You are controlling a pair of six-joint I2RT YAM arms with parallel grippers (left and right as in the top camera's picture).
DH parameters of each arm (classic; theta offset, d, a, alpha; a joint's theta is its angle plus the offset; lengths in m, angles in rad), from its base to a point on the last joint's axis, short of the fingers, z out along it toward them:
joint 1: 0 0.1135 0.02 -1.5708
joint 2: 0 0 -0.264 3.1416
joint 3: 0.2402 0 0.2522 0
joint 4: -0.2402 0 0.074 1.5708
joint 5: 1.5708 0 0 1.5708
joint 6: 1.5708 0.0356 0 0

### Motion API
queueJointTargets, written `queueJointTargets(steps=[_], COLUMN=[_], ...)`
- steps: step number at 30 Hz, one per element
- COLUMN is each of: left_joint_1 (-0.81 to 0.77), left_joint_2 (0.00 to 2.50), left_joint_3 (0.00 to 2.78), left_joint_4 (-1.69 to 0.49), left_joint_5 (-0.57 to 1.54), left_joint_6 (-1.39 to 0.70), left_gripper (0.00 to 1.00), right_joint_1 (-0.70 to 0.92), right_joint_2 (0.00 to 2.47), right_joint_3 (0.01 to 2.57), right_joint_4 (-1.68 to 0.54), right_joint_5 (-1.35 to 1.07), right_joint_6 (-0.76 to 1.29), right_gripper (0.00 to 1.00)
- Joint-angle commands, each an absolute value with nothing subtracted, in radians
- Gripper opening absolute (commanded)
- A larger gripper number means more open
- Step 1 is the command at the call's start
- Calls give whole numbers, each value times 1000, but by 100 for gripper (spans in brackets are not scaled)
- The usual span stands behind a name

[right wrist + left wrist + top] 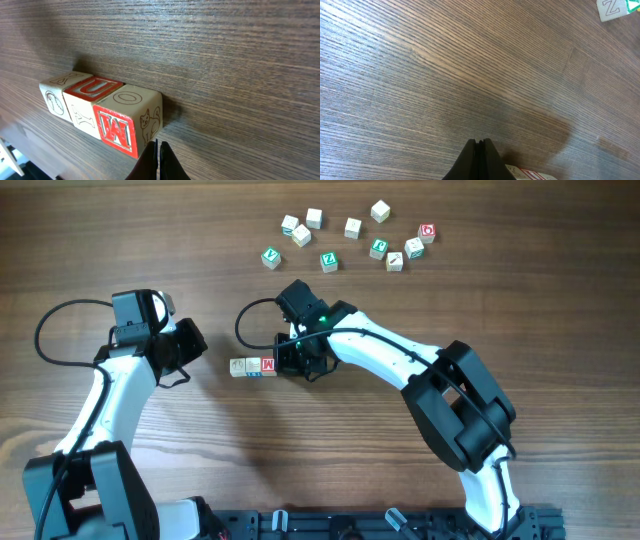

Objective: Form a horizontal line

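Note:
Three pale wooden letter cubes (252,367) lie side by side in a left-to-right row on the table. The red "M" cube (267,365) is at the row's right end, and shows close up in the right wrist view (122,127). A middle cube with a red-framed top (92,89) touches both it and a brown-marked end cube (56,92). My right gripper (157,150) is shut and empty, its tips right beside the "M" cube. My left gripper (479,147) is shut and empty, left of the row; cube tops (530,174) peek at that view's bottom edge.
Several loose letter cubes lie scattered at the back, among them green-lettered ones (329,261) and one with a red round letter (427,232). A green "Z" cube (615,7) shows in the left wrist view's top right corner.

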State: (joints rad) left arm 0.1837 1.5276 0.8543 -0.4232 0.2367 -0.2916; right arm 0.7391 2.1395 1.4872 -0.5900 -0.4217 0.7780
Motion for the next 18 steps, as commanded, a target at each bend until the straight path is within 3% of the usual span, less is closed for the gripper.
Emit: queueJointTargets(steps=[1,18], left_joint_1=[187,187], left_joint_2=[1514,1514], left_joint_3=[872,872], left_joint_4=[-423,-423], left_joint_5=[252,252], left_joint_6=[-300,-299], left_gripper=[4,4], right_joint_1=[743,743], right_joint_2=[2156,2156], right_joint_3=[1483,1483], right_joint_4=[-588,-574], right_joint_5=[-451,-495], right_joint_6=[793,815], right_gripper=[4,4])
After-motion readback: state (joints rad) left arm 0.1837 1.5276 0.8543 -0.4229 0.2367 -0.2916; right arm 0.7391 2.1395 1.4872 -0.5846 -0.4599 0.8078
